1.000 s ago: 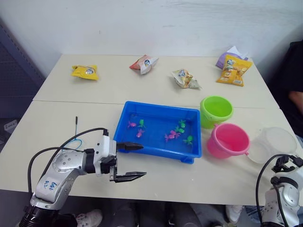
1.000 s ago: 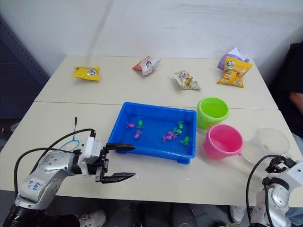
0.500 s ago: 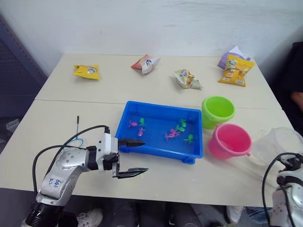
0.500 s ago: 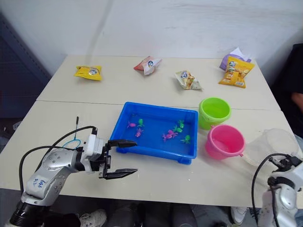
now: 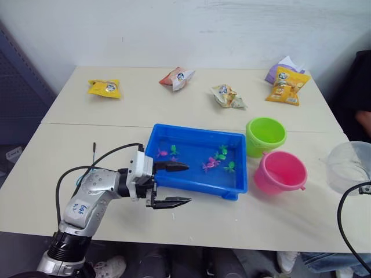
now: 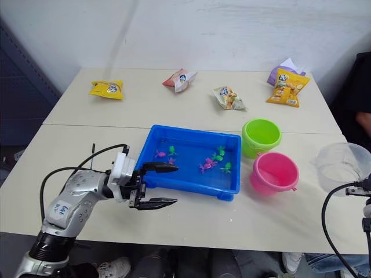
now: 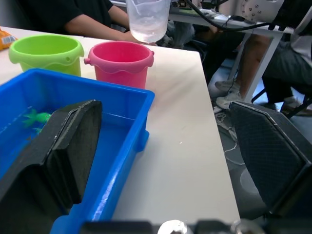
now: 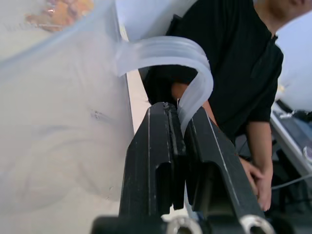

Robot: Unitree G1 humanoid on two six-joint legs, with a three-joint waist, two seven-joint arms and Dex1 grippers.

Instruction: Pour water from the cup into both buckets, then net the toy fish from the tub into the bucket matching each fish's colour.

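At the right edge of the head views, the cup (image 6: 342, 168) hangs clear of the table (image 6: 232, 220), to the right of the pink bucket (image 6: 273, 172) and well apart from it. The right tool (image 8: 179, 146) is clenched on the cup's thin curved handle — the strap sits pinched between the two black fingers (image 8: 151, 161), the clear wall just beside them. Left tool (image 6: 156, 185) stands released, jaws wide, at the near-left corner of the tub (image 6: 152, 152), holding nothing.

Handling judgement: the cup looks thin-walled and light in itself, but whatever water it holds hangs off to one side of the handle, so it will probably want to swing or twist in the grip. Smooth plastic, likely slippery; the handle strap looks flexible. Hold low on the handle, tilt slowly.

Green bucket (image 6: 261, 136) sits just behind the pink one, beside the tub's right end. Toy fish (image 6: 210, 164) lie in the tub — pink and green mixed.
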